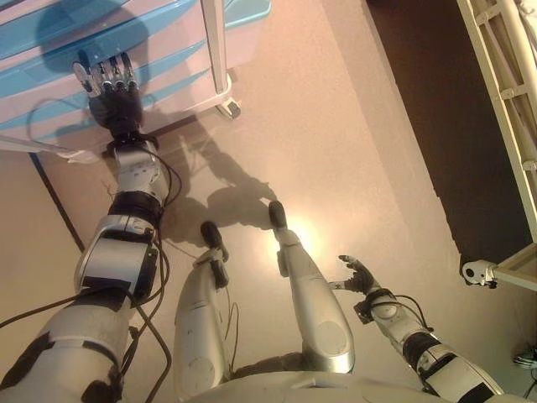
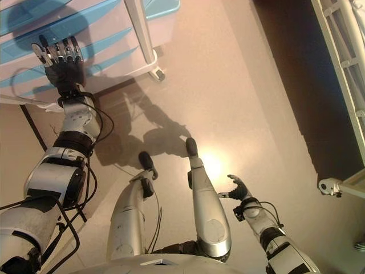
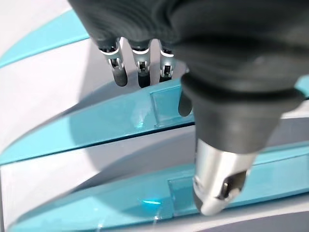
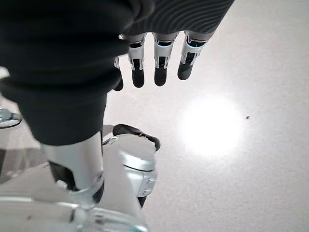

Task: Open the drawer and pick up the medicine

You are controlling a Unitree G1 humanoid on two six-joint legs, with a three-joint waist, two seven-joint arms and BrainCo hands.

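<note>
A white drawer unit (image 1: 50, 84) with blue drawer fronts stands at the upper left. Its drawers are shut. My left hand (image 1: 109, 88) is raised in front of it, fingers straight and spread, close to a blue drawer front (image 3: 96, 121). In the left wrist view the fingertips (image 3: 140, 77) hover just off that front, holding nothing. My right hand (image 1: 359, 275) hangs low at the lower right above the floor, fingers relaxed and empty. No medicine shows in any view.
The drawer unit stands on a white frame with a castor (image 1: 230, 107). A dark floor strip (image 1: 436, 101) runs along the right. A white rack (image 1: 512, 84) stands at the far right, with a castor foot (image 1: 478, 271).
</note>
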